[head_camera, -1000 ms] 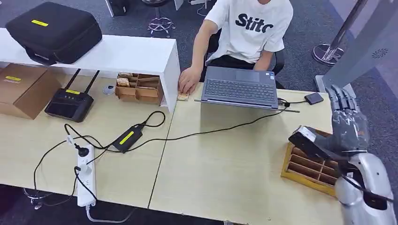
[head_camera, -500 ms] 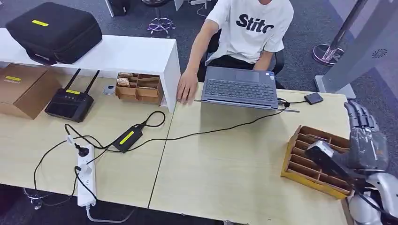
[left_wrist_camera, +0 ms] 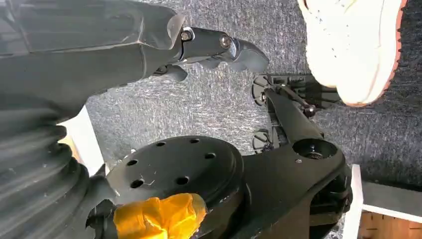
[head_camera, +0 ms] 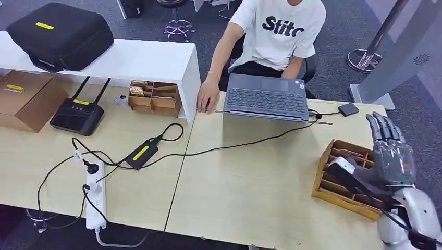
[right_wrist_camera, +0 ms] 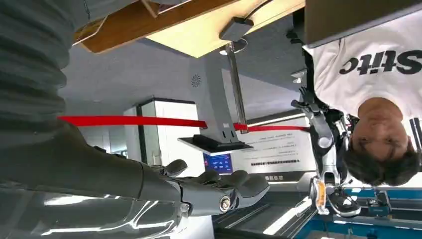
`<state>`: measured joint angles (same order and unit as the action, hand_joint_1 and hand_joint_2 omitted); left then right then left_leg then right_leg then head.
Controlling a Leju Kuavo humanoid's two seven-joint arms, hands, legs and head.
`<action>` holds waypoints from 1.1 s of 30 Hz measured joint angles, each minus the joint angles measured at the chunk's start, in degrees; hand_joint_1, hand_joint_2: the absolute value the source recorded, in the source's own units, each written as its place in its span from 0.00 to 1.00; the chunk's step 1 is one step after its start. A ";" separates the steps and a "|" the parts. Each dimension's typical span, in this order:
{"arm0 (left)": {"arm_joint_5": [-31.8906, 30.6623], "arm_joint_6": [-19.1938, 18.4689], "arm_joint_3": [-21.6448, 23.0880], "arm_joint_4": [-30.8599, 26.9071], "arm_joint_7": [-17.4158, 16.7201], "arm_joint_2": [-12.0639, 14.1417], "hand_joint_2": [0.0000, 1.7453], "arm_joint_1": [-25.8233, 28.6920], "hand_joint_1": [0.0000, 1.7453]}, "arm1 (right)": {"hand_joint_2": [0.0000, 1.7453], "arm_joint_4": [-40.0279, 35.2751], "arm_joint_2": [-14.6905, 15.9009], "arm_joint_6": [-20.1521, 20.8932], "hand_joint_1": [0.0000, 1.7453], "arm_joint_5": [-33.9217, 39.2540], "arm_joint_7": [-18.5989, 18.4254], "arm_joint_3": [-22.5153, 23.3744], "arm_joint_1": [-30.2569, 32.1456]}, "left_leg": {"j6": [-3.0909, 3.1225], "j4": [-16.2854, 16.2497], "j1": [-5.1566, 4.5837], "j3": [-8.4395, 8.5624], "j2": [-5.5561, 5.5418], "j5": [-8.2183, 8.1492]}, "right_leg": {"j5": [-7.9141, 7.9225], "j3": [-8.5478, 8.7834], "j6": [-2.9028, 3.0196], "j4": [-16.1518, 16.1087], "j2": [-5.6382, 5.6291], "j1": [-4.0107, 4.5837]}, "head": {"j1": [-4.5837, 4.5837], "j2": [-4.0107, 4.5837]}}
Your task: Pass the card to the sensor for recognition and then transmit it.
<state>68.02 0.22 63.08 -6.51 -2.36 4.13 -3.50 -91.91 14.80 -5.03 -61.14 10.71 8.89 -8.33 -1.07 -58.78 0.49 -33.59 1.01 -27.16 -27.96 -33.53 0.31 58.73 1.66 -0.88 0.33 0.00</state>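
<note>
Hiding tray [head_camera: 333, 195] corner: right hand [head_camera: 392, 161].

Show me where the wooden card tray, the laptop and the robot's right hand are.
wooden card tray [head_camera: 333, 194]: head view, on its near rim.
laptop [head_camera: 267, 99]: head view, middle of the keyboard.
right hand [head_camera: 392, 156]: head view, back of the hand above the tray.

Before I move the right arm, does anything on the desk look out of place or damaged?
Nothing looks damaged or spilled. The right hand is raised, fingers spread, holding nothing, above the wooden divided tray, which sits askew at the desk's right end. Cables trail loosely from the laptop to the power strip.
</note>
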 joint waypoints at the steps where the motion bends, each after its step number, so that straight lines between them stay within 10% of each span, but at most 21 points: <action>1: 0.00 -0.02 0.26 0.00 0.00 0.00 1.00 -0.03 0.00 | 1.00 0.76 -0.39 -0.43 0.00 -1.21 -0.59 -0.86 -0.45 | 0.00 0.00 0.00 0.00 0.00 0.00 | 0.00 0.00 0.00 0.00 0.00 0.00 | 0.00 0.00; 33: 1.83 -0.28 4.04 0.02 -0.13 0.31 1.00 -0.34 0.00 | 1.00 14.05 -4.37 -4.02 0.00 -11.69 -6.34 -6.23 -6.53 | 0.00 0.00 0.00 0.00 -0.01 0.00 | 0.00 -0.01 0.00 0.00 0.01 0.01 | 0.00 0.00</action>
<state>69.85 -0.07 67.12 -6.49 -2.49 4.44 -3.85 -77.86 10.43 -9.05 -72.83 4.37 2.67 -14.86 -1.07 -58.78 0.50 -33.59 0.99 -27.16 -27.96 -33.54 0.31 58.73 1.67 -0.87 0.33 0.00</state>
